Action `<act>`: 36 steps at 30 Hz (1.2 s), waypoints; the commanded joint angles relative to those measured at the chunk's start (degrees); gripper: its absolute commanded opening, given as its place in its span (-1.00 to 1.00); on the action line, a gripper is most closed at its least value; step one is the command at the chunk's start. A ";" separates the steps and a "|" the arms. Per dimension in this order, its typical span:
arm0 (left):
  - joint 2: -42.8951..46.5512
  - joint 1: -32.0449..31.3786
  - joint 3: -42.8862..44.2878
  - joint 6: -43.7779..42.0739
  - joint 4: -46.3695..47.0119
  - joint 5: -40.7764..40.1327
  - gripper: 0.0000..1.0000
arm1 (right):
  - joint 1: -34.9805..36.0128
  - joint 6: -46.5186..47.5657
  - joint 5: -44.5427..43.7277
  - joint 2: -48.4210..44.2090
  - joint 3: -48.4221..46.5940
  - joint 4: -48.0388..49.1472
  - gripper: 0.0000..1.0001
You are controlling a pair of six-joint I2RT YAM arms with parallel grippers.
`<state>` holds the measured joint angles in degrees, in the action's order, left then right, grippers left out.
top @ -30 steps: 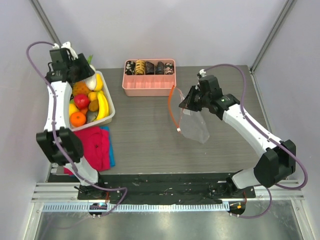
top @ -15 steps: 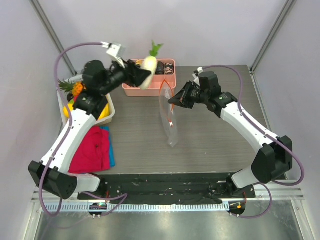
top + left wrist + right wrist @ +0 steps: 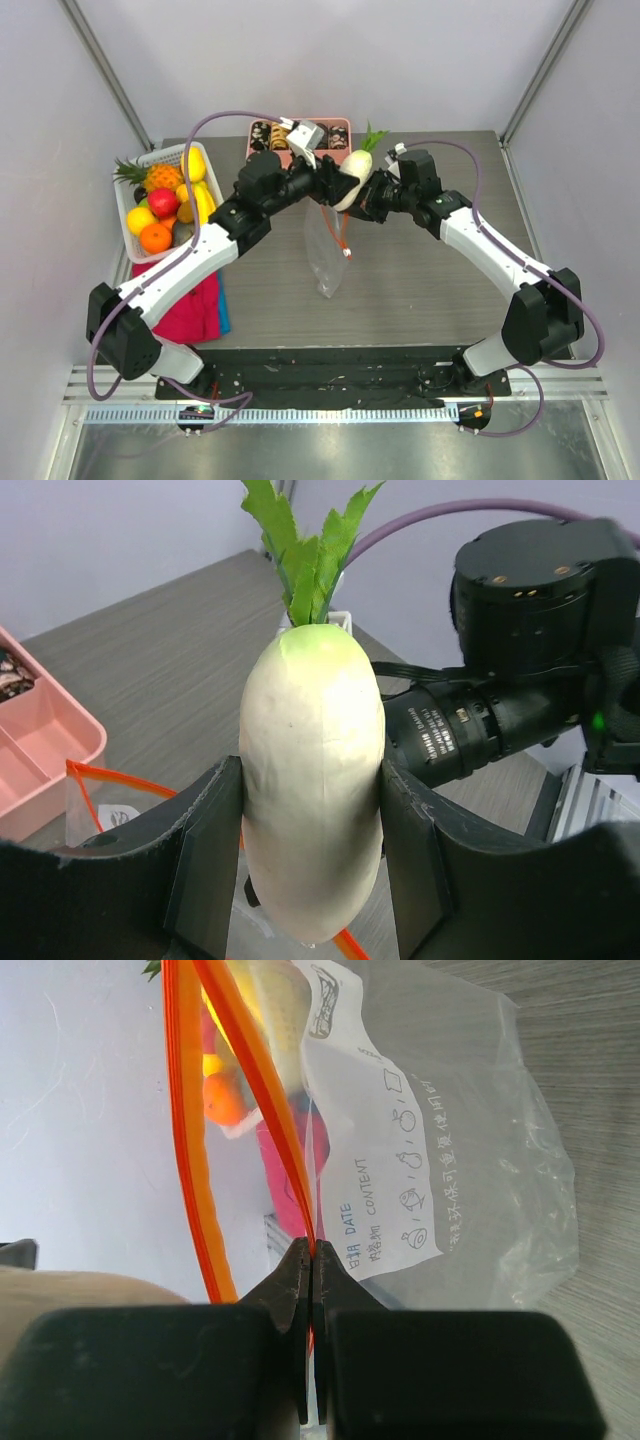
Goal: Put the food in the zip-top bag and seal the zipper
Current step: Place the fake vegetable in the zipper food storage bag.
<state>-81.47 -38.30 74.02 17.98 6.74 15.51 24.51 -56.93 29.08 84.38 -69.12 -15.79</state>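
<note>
Left end effector [image 3: 312,868] clamps the radish [image 3: 312,770] over the zip-top bag [image 3: 326,255]; right end effector [image 3: 311,1265] pinches its zipper [image 3: 192,1160]; bag seemingly empty.

1 radish [image 3: 349,179], 1 bag [image 3: 326,255]

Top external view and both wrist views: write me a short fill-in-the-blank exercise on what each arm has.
The left pincer holds the white, green-leaved ___.
The right pincer is shut on the zipper edge of the clear ___.
The pineapple lies in the white ___ on the table's left side.
Missing: radish; zip-top bag; basket.
</note>
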 commanded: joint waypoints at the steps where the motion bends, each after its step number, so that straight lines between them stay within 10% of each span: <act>1: -1.06 -1.42 -1.94 -0.92 7.49 -6.97 -1.00 | -0.43 -0.55 1.24 -1.76 0.04 2.70 -0.98; 28: 8.52 -1.86 -8.10 0.74 -14.64 -5.92 -0.58 | -3.24 -1.87 0.63 -4.05 2.59 4.01 -0.98; 36: 9.66 -1.77 -8.10 2.06 -15.62 -6.63 0.20 | -3.24 -1.87 1.24 -5.28 3.64 4.89 -0.98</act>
<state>-73.45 -39.90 63.64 19.11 -8.16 9.02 21.50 -58.92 29.98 82.21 -65.60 -13.72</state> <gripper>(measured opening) 0.556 0.025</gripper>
